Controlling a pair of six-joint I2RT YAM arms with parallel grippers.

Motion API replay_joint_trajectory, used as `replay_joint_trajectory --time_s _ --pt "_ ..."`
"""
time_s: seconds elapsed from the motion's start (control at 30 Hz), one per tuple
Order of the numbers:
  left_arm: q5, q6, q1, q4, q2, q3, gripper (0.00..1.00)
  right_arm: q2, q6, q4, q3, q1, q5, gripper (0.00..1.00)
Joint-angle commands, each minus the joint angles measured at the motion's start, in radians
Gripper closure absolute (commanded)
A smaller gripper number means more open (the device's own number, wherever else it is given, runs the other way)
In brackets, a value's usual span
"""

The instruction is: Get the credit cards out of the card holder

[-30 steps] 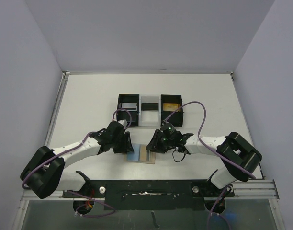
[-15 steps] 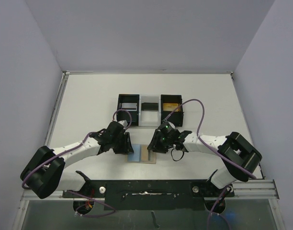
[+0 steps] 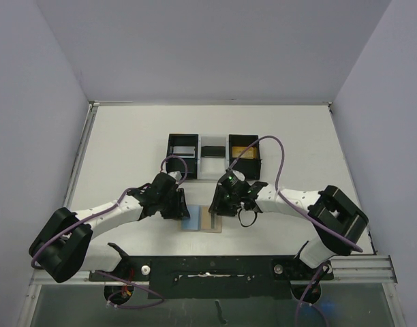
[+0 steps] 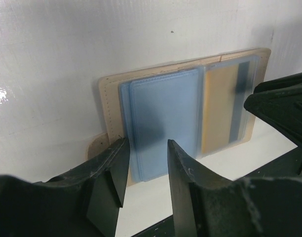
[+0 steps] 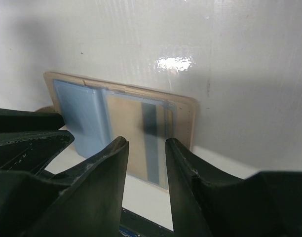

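Card holder [image 3: 210, 223] lay opened flat on the table [image 3: 127, 150], near the front edge, btwn the two arms, w/ both grippers down close over it. Its tan border framed two clear sleeves: a light blue card [image 4: 163, 116] in the L half and a tan-gold card [image 4: 219, 106] w/ a dark stripe in the R half. Both cards sat inside the holder. L gripper [image 4: 147, 148] was at the holder's L side. In its wrist view the fingers [image 4: 114, 165] stood part open, the gap over the blue card's near edge, nothing pinched btwn them. Whether the tips touched the card, couldn't tell. R gripper [image 5: 146, 143] was at the holder's R side, jaws likewise part open, the gap over the striped card's near edge in its own view, holding nothing as far as seen. The two grippers were near each other but apart. Behind, toward the table's middle and apart from the holder, stood a black-and-white 3-compartment tray [image 3: 170, 155].
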Motion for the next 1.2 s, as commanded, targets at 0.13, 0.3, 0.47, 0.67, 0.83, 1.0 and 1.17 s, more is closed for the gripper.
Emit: replay_joint_trajectory --time_s 0.13,0.3,0.47,0.67,0.83,1.0,1.17 --pt "0.010 0.014 -0.003 0.010 -0.029 -0.001 0.65 -0.023 -0.057 -0.146 0.125 0.036 0.133 0.61" --pt "0.009 0.017 -0.004 0.001 -0.029 0.008 0.61 0.012 -0.060 -0.136 0.139 0.050 0.113 0.61" --pt "-0.002 0.027 -0.003 -0.023 -0.041 0.018 0.56 0.059 -0.052 -0.103 0.123 0.052 0.075 0.61" --pt "-0.022 0.043 -0.003 -0.041 -0.042 0.006 0.55 0.088 -0.056 -0.112 0.128 0.053 0.074 0.64" --pt "-0.013 0.044 -0.004 -0.026 -0.030 -0.018 0.61 0.077 -0.074 -0.132 0.147 0.054 0.092 0.69" --pt "-0.001 0.042 -0.003 -0.013 -0.034 -0.024 0.65 0.077 -0.095 -0.156 0.178 0.055 0.102 0.77" --pt "0.005 0.044 -0.003 -0.011 -0.023 -0.018 0.67 0.090 -0.104 -0.169 0.200 0.061 0.102 0.77"
